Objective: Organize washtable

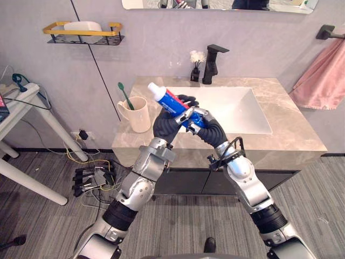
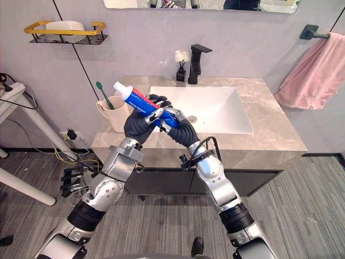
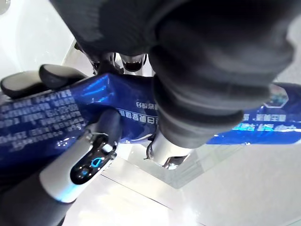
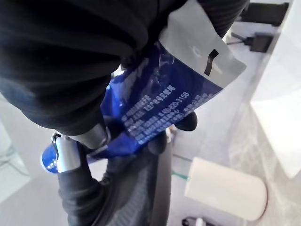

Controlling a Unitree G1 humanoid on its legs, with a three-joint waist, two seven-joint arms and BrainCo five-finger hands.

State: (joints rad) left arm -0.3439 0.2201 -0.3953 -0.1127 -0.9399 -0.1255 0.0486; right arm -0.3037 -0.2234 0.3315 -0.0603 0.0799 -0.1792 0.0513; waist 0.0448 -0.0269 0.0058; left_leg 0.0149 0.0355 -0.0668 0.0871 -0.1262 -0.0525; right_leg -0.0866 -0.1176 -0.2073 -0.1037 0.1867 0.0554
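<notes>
A cream cup (image 1: 137,114) with a handle stands on the left part of the bench (image 1: 291,129), nearer the front edge than the wall, and a green toothbrush (image 1: 125,95) leans in it with its head up. At the back of the bench, a small black holder (image 1: 195,73) with white-tipped bits in it stands just beside the black faucet (image 1: 212,63). A wire wall shelf (image 1: 81,33) with a yellow rim hangs high on the left and carries a white object (image 1: 83,26) that I cannot identify. The toothpaste tube (image 1: 167,99), blue and red with a white cap (image 1: 153,88), is off the bench, held tilted in the air between the cup and the white sink (image 1: 237,108), cap end up and toward the cup. The left hand (image 1: 164,124) has its fingers and thumb curled round the tube's middle. The right hand (image 1: 198,120) clasps the lower end, and its wrist view shows the flat crimped end (image 4: 207,56) sticking out past the fingers. The bench top is beige stone over dark cabinet fronts. A pink towel (image 1: 323,78) hangs from a black bar on the right wall, and a mirror edge (image 1: 215,4) sits above the faucet. A white table (image 1: 21,113) stands at the left, on a grey plank floor (image 1: 178,226).
</notes>
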